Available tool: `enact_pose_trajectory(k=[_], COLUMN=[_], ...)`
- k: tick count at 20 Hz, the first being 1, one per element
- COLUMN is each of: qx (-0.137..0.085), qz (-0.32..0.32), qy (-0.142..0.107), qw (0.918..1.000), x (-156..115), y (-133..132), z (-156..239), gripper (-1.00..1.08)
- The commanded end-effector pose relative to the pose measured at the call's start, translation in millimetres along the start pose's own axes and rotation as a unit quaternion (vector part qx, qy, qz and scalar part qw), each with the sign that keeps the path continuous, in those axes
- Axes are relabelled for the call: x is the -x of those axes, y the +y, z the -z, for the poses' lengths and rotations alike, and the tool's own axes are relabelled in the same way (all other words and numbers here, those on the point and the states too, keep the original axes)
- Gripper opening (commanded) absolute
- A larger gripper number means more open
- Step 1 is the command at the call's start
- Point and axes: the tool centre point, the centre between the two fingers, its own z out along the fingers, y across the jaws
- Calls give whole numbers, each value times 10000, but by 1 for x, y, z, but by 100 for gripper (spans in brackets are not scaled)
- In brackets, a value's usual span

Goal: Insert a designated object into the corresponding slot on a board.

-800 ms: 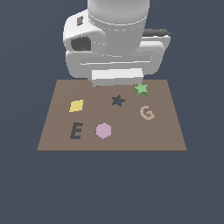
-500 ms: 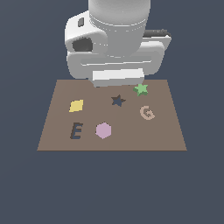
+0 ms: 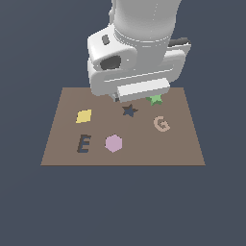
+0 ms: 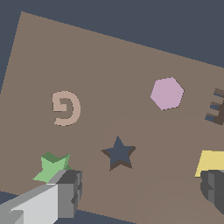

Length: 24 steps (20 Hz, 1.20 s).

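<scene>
A: Green star – where's it vs the gripper?

B: Jaws are spread wide, nothing between them. In the wrist view one finger overlaps the star but is still well above it, not touching. The other finger is over by the yellow diamond. Star lies flat on the board, not lifted.

A: What changed vs a moment ago?

B: Arm has come lower and shifted toward the exterior view's right; its body now hides part of the star there. Pieces haven't moved.

A: Meaning?

B: Approach phase imo, grasp not begun. Gripper centre hangs nearer the star slot than the piece, so it needs to re-centre first. G, pink hexagon, E recess all well apart from the slot.
</scene>
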Motion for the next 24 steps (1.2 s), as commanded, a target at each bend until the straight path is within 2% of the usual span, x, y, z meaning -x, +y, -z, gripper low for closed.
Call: enact_pose_trajectory(k=[1,5,8,16,20,24], qx=[-8,-21,-33,-60,-69,-73], qz=[338,1022,1637,3130,3647,4013], qy=[8,27,43,83,96,104], qw=[9994,9948,9865,9497,9311,9158], x=[0,1,4,22,31,39], y=[-9,-28,-45,-83,-95,-103], z=[-7,-21,-34,-66,-78,-86], gripper=[100,100,100,100,100,100])
